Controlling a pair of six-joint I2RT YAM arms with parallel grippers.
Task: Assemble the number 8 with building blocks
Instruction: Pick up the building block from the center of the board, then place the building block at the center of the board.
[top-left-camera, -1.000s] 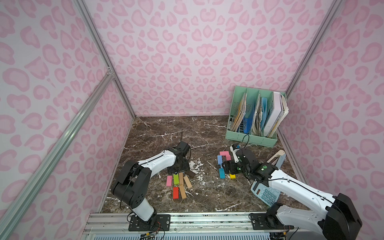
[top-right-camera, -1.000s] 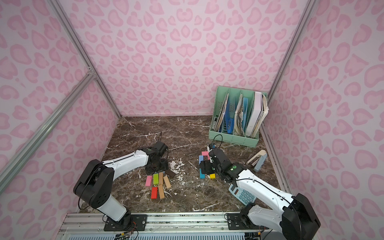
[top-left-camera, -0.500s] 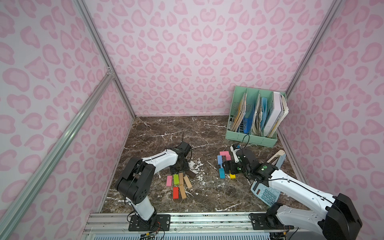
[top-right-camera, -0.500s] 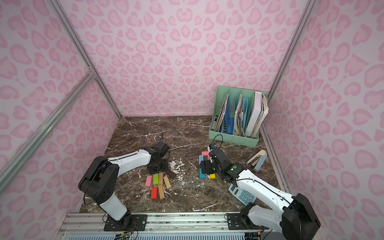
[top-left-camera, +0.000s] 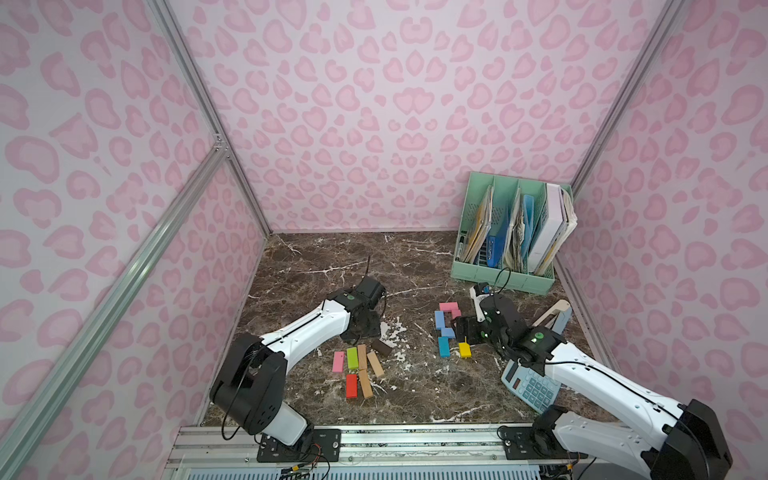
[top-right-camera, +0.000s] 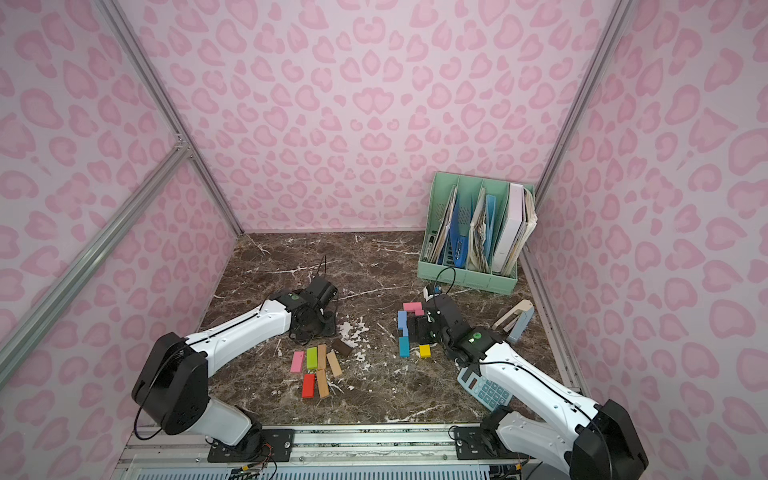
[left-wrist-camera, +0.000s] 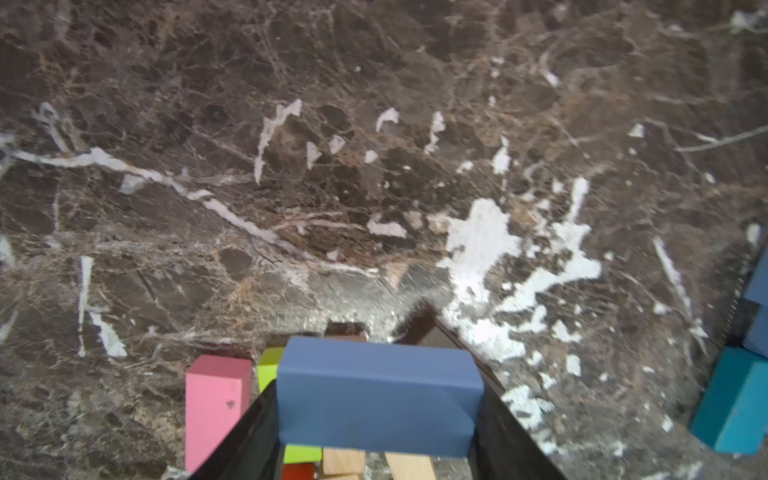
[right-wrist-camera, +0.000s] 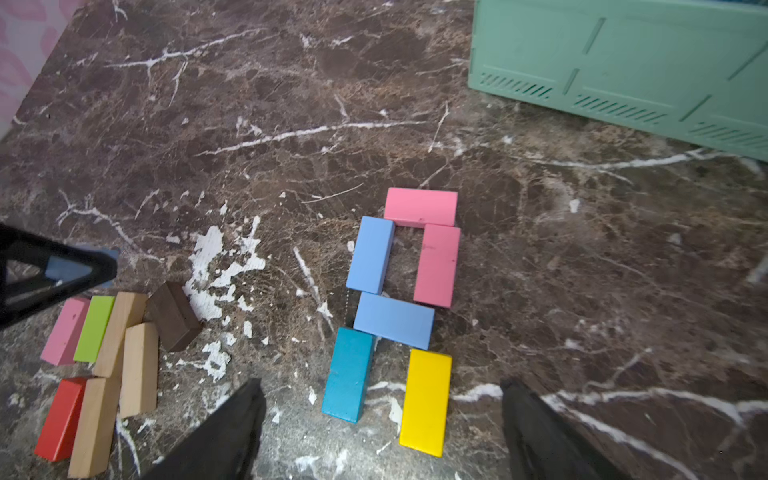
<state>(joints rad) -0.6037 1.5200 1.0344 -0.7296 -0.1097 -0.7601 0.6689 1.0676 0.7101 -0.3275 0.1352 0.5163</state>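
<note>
Gripping a blue brick (left-wrist-camera: 378, 395) by its two short ends, the left tool (left-wrist-camera: 378, 419) has its black fingers (left-wrist-camera: 257, 419) pressed flat against the smooth painted wood. It holds the brick crosswise, just beside the spare bricks.

The spares lie close together on the bench (right-wrist-camera: 291, 104), a glossy dark brown marble with white veins and chipped white patches. They are a pink brick (right-wrist-camera: 65, 330), a green brick (right-wrist-camera: 94, 328), a red brick (right-wrist-camera: 60, 419), three plain tan bricks (right-wrist-camera: 139, 370) showing bare wood grain, and a dark brown brick (right-wrist-camera: 174, 316) lying askew at the edge of the pile.

The right tool (right-wrist-camera: 382, 432) stands with its jaws wide apart and holds nothing. It is near the ends of the teal brick (right-wrist-camera: 348, 374) and the yellow brick (right-wrist-camera: 426, 402).

These two run lengthwise side by side with a gap between them, forming the lower sides of the figure, and no brick closes their near ends. Above them a light blue crossbar (right-wrist-camera: 392, 320) sits slightly skewed and touches the teal brick. A light blue upright (right-wrist-camera: 371, 254) and a pink upright (right-wrist-camera: 436, 266) rise from it. A pink top bar (right-wrist-camera: 420, 206) caps them, leaving a rectangle of bare marble inside.

A mint-green slotted file holder (right-wrist-camera: 623, 62) stands behind the figure. A pale blue calculator (top-left-camera: 530, 386) lies partly under the right arm.
</note>
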